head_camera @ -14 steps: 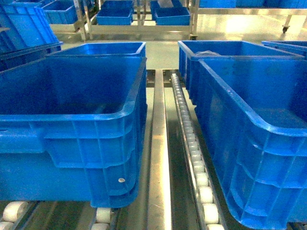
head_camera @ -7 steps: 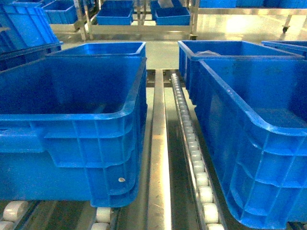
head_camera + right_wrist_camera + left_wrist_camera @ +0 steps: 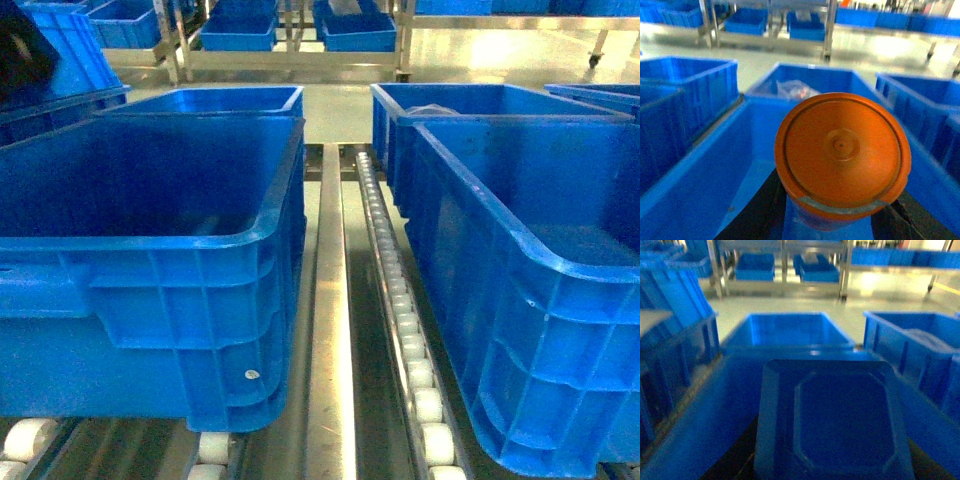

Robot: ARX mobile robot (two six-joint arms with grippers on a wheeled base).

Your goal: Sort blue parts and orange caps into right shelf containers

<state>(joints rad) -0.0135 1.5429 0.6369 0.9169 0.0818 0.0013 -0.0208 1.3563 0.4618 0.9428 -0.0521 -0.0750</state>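
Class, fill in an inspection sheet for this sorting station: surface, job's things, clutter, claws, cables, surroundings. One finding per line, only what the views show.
Surface: roller conveyor with a steel rail between two rows of crates.
Job's things: near right crate and far right crate open; orange cap and blue part fill the wrist views.
Clutter: a pale bag in the far right crate.
Claws: left claw carries the blue part, right claw the cap; fingers mostly hidden.
Cables: nothing seen.
Surroundings: left crate, steel racks with more crates on a pale floor.
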